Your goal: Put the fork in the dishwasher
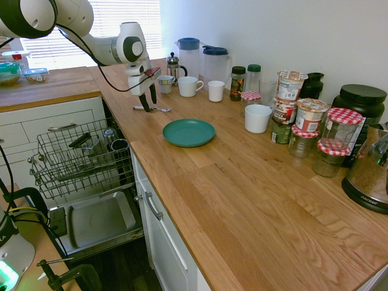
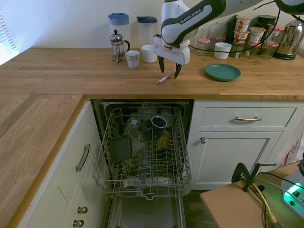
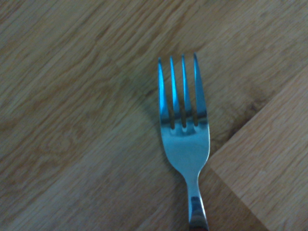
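The fork (image 1: pixel 159 110) (image 2: pixel 163 79) lies flat on the wooden counter, left of the teal plate (image 1: pixel 188 132). In the wrist view its silver tines and neck (image 3: pixel 185 139) fill the middle, resting on the wood. My gripper (image 1: pixel 148 102) (image 2: pixel 169 73) hangs just above the fork, pointing down, with its dark fingers open on either side of it and nothing between them. The dishwasher is open below the counter: its grey wire rack (image 1: pixel 79 157) (image 2: pixel 142 152) is pulled out over the dropped door (image 1: pixel 100 221) and holds a dark cup and a few other items.
A French press (image 2: pixel 118 46), white mugs (image 1: pixel 189 86) and two blue-lidded pitchers (image 1: pixel 215 63) stand behind the gripper. Jars, tubs and a white cup (image 1: pixel 257 118) crowd the back right by a kettle (image 1: pixel 370 176). White drawers (image 2: pixel 247 118) flank the dishwasher.
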You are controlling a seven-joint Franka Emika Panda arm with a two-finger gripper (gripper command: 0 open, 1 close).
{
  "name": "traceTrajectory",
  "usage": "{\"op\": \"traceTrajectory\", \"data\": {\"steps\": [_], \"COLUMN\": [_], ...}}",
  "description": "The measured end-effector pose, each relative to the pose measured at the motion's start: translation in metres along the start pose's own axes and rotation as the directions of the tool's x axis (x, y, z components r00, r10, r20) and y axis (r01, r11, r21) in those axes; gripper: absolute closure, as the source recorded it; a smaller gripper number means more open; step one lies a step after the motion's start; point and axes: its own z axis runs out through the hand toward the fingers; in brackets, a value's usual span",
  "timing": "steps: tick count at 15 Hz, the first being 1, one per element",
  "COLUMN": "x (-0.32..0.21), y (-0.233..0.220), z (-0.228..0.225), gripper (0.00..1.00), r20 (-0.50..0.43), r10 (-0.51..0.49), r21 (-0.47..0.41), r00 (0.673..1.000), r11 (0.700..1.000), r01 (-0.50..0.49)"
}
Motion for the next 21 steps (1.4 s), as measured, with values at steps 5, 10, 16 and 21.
{"op": "traceTrajectory", "data": {"steps": [5, 10, 16, 21], "x": [-0.003, -0.010, -0.016, -0.017], "y": [-0.005, -0.012, -0.016, -0.016], "z": [0.002, 0.005, 0.010, 0.011], "gripper": [0.00, 0.00, 1.00, 1.00], "r20": [-0.012, -0.034, -0.039, -0.032], "r10": [0.003, -0.004, -0.002, -0.008], "r21": [-0.010, -0.034, -0.046, -0.052], "r00": [1.000, 0.999, 0.999, 0.999], "r11": [1.000, 0.999, 0.999, 0.999], "r01": [-0.003, 0.003, 0.000, 0.006]}}
